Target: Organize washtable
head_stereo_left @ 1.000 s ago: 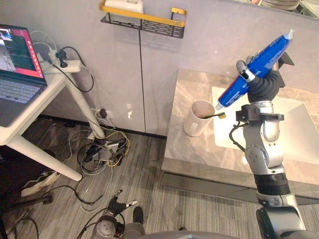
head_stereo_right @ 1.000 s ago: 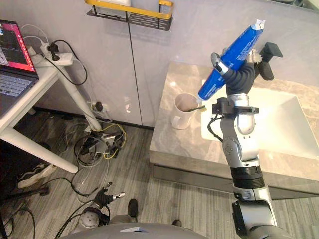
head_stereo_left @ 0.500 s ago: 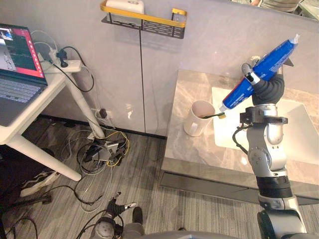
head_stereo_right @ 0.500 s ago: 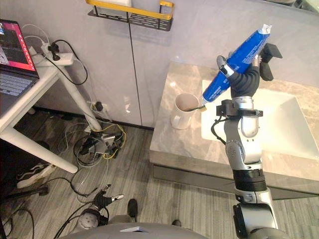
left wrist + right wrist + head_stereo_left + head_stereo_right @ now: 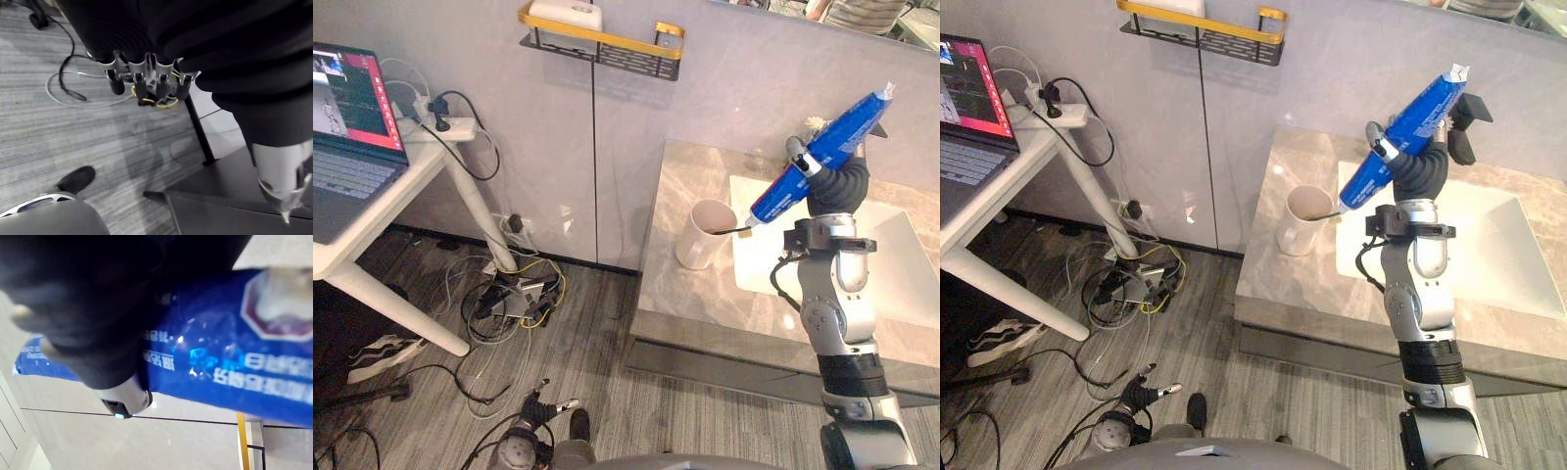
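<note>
1. Above the left edge of the sink (image 5: 901,257), the right hand (image 5: 829,178) is gripping a blue toothpaste tube (image 5: 850,125) around its middle. Its fingers are curling over the tube and holding it clear of the washtable.
2. The tube is slanting, its crimped tail pointing up toward the wall and its cap end dipping down toward the mug (image 5: 703,233).
3. The tube is looking light and soft to me. Its walls will probably be giving under a hard squeeze, and its glossy skin may be sliding in the fingers. The middle, or the stiffer shoulder by the cap, seems the safest place to hold.
4. Near the cap, the white mug is standing on the marble countertop (image 5: 685,299), with a toothbrush (image 5: 736,230) leaning out of it toward the sink.
5. Behind the hand, a dark faucet (image 5: 1464,110) is sitting at the back of the sink.
6. Low by the floor, the left hand (image 5: 536,409) is hanging with relaxed fingers, holding nothing.
</note>
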`<state>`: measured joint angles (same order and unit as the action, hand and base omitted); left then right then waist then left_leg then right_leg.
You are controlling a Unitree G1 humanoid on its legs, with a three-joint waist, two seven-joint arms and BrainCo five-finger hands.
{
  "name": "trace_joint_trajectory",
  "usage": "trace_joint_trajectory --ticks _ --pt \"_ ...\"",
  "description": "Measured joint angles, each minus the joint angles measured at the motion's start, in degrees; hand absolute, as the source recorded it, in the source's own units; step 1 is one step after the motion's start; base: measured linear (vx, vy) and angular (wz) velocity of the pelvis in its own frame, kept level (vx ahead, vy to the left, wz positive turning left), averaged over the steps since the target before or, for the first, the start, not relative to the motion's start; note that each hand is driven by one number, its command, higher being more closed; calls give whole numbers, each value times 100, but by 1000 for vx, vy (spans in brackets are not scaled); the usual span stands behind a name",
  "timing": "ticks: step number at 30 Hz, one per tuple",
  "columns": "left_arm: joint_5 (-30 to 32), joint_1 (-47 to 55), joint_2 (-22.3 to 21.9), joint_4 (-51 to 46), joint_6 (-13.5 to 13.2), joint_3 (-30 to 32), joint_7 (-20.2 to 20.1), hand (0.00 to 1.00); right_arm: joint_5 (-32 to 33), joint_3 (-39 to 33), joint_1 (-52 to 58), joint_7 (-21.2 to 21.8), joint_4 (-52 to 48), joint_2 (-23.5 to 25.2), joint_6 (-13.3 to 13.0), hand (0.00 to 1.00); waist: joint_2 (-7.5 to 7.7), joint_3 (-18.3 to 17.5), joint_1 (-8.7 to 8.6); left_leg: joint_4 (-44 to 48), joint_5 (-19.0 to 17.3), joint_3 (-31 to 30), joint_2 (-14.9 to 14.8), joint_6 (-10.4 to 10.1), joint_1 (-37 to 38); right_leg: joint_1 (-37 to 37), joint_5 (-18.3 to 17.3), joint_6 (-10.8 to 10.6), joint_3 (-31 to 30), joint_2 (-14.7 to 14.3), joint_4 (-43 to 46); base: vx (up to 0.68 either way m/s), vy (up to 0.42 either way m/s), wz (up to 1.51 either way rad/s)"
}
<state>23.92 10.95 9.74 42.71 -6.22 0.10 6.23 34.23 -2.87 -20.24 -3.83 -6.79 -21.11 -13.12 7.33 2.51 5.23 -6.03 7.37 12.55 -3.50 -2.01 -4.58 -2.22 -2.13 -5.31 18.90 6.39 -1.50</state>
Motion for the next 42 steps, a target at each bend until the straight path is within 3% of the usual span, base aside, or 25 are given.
trace_joint_trajectory --ticks 27,42 --pt "-1 11 -7 2 2 45 -14 0 0 -484 182 -117 27 6 -1 100 15 -9 -4 0 13 -25 0 5 -15 0 0 0 35 0 2 0 0 0" --pt "-62 15 -5 2 2 43 -12 0 -222 -346 -744 -398 666 5 2 100 16 -9 29 0 25 -41 0 6 -28 -1 2 0 57 -1 1 0 0 0"
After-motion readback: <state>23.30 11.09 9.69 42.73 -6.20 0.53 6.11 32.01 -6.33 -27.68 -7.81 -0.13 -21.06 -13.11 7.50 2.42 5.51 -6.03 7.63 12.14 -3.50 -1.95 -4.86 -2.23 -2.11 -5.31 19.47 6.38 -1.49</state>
